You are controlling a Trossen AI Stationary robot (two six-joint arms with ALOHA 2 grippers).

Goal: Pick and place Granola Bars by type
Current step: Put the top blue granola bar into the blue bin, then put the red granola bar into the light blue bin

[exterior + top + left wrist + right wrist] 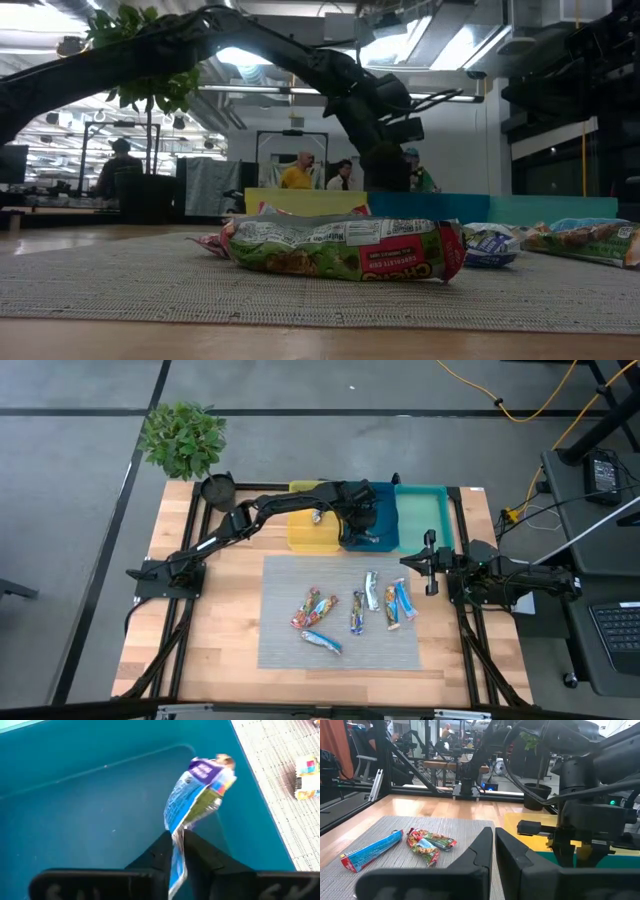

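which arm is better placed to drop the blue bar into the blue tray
Left. Its end effector already pinches the blue-white bar over the blue tray; the right end effector waits beside the mat, holding nothing.

From the low view I read only a scrap of print: white letters on the red end of the nearest bar (340, 248), upside down, looking like "CHEWY", well clear of my left gripper (175, 851). The blue-white bar (197, 800) it pinches carries print too blurred to read.
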